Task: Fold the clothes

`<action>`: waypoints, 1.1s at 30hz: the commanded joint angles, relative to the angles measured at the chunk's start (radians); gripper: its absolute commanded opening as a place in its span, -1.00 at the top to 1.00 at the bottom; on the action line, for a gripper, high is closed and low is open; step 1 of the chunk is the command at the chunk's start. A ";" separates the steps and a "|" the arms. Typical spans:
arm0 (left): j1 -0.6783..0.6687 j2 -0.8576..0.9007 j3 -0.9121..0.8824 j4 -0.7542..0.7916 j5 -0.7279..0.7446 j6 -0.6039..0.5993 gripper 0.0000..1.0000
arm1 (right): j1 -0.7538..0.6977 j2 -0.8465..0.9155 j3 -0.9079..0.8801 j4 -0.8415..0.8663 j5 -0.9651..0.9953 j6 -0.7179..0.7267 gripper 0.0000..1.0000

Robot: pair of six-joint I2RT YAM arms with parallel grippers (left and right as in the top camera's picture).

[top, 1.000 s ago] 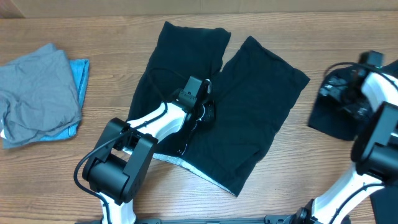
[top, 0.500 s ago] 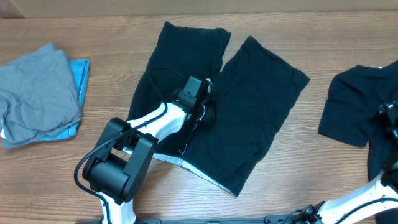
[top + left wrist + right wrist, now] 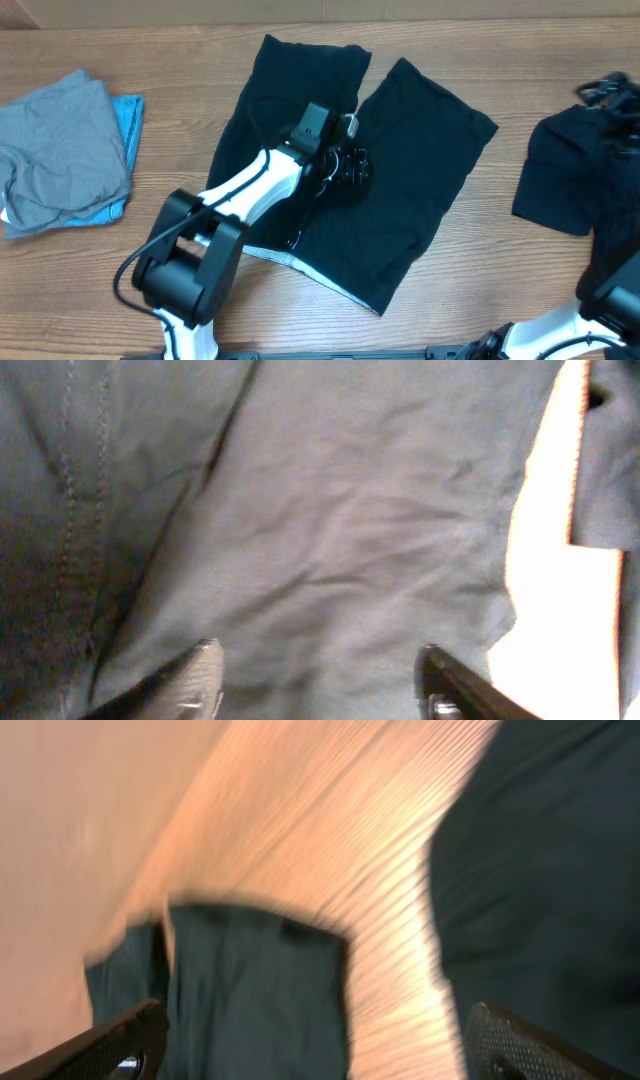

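My left gripper (image 3: 318,656) hung with jaws parted and empty just above the black pants (image 3: 425,170), which lay spread flat on the table (image 3: 190,45). My right gripper (image 3: 315,1025), wide and empty, hovered near the crumpled black garment (image 3: 560,185) at far right. I judged that folding the pants was the step in hand, and next I needed a leg edge pinched and carried across.

The left gripper (image 3: 352,167) has opened and shifted right over the pants (image 3: 425,160).

Overhead evenly lit; right wrist smeared; table (image 3: 545,560) glares past pants (image 3: 330,530).
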 commanded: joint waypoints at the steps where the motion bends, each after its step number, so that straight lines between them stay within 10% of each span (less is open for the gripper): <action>1: 0.004 -0.148 0.054 -0.100 -0.011 0.006 0.92 | 0.179 0.002 0.004 -0.044 -0.039 -0.164 -0.87; 5: 0.005 -0.184 0.054 -0.333 -0.105 -0.014 0.92 | 0.351 0.007 0.004 -0.047 0.107 -0.189 -0.08; 7: 0.003 -0.180 0.047 -0.429 -0.148 -0.014 0.92 | 0.435 0.022 0.004 -0.045 0.200 -0.188 0.69; 9: 0.000 -0.178 0.019 -0.458 -0.127 -0.014 0.92 | 0.487 0.040 0.004 -0.042 0.245 -0.185 0.92; 33: -0.310 -0.055 -0.072 -0.375 -0.011 -0.144 0.92 | 0.519 0.275 0.003 -0.043 0.372 -0.138 0.92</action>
